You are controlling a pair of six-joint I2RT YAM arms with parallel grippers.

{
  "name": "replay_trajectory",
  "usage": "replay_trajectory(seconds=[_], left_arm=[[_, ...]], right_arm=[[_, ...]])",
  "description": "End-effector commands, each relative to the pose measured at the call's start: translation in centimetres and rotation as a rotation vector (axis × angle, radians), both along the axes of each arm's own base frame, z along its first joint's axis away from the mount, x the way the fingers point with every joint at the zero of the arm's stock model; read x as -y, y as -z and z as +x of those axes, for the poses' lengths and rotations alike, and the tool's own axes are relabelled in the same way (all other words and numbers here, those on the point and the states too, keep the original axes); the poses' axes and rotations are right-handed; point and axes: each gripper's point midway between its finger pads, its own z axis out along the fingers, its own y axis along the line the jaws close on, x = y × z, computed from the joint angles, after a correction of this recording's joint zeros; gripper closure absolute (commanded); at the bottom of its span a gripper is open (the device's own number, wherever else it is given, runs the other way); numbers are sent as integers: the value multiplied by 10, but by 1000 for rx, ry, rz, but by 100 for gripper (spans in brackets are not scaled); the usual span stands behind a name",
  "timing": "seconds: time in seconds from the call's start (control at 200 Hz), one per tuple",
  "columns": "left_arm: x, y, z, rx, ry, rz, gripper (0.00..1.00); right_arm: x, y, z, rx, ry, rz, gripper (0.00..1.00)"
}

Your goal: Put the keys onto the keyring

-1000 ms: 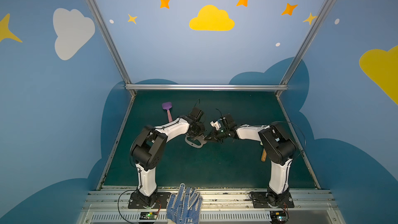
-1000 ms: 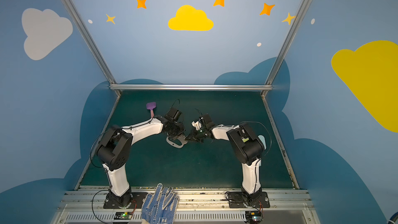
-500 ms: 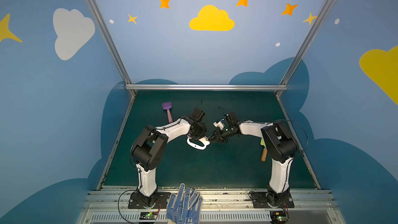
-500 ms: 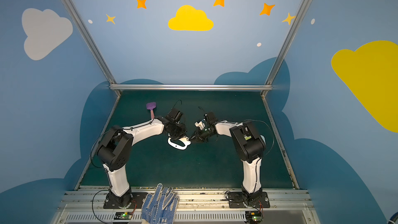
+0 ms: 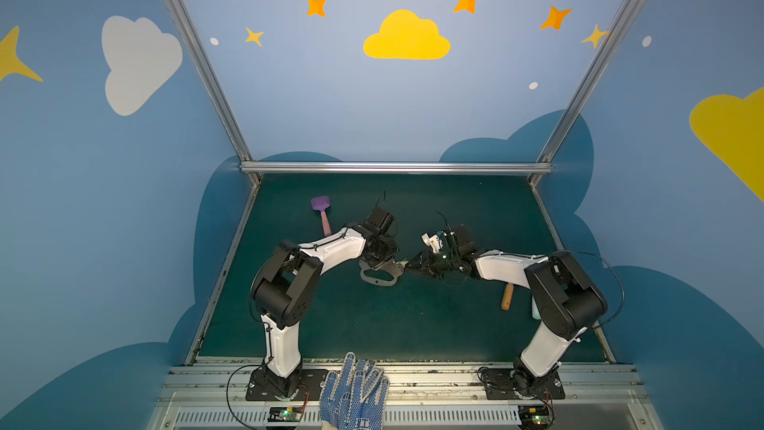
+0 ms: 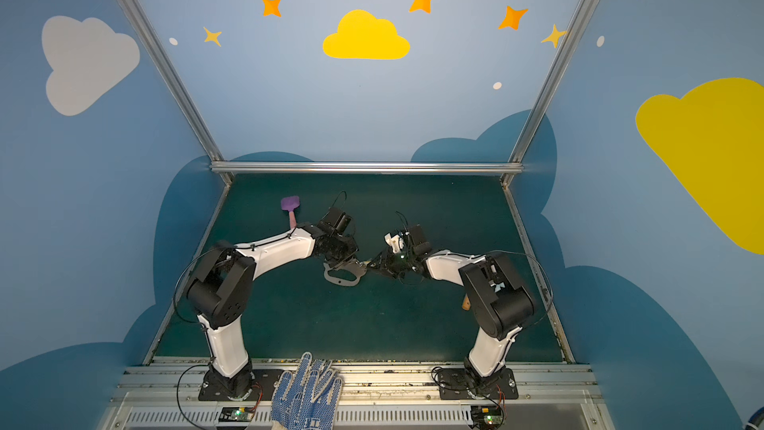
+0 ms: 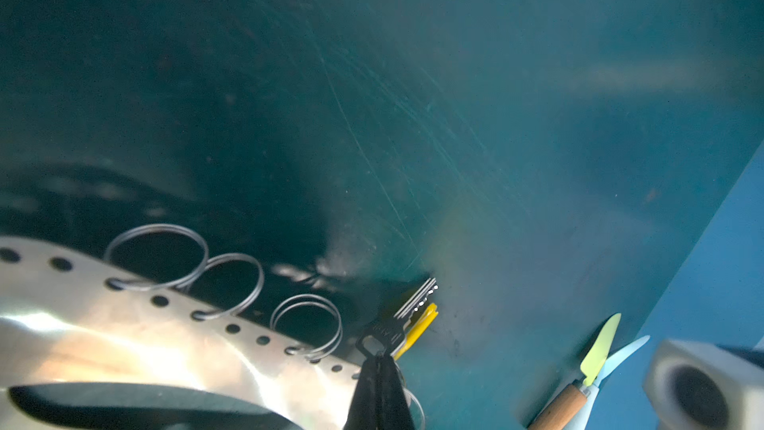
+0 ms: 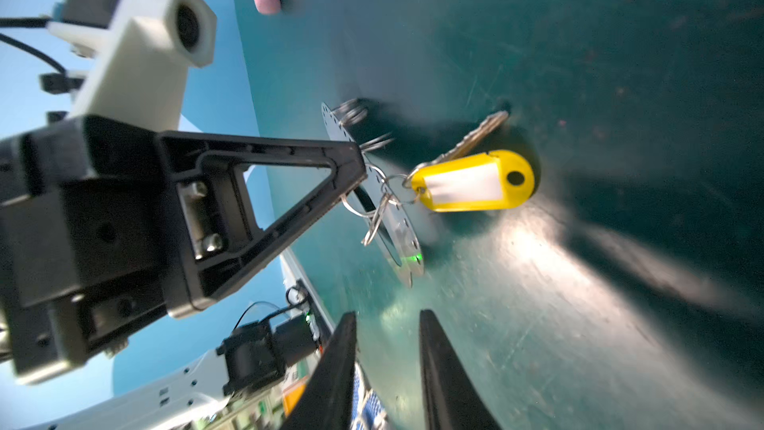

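Yellow-tagged keys (image 8: 430,179) bear a plain white label (image 8: 463,184); left fingers (image 8: 349,165) pinch keyring (image 7: 136,337), right fingers (image 8: 438,366) spread.

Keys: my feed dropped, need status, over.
Left hand shut on keyring. Right hand open, empty. Keys with yellow tag appear hung on its edge ring. Purple spatula well clear.

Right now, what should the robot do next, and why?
Probably draw the right gripper back: its jaws stand apart and empty, while the keys with their yellow tag seem to hang from the keyring, which the left gripper holds.
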Motion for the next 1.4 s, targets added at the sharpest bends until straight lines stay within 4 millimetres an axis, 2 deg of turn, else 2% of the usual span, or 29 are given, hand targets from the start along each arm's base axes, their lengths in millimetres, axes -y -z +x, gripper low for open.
replay_trajectory(seconds=[0.0, 0.195, 0.401, 0.981, 1.202, 1.397], left_arm=[[-4, -7, 5, 19, -38, 2, 96], [-4, -7, 6, 18, -45, -1, 96], [-3, -9, 6, 23, -52, -8, 96], [-4, -13, 5, 30, -59, -17, 96], [-4, -13, 5, 32, -59, -18, 96], [-4, -12, 4, 32, -59, -23, 96]], right_arm=[[-10, -18, 9, 98, 68, 9, 73], [-23, -21, 8, 127, 89, -45, 73], [-23, -5, 10, 94, 124, -131, 70], [-35, 8, 14, 68, 97, -186, 71], [-38, 12, 14, 59, 94, -195, 80], [-34, 16, 16, 61, 106, -217, 85]])
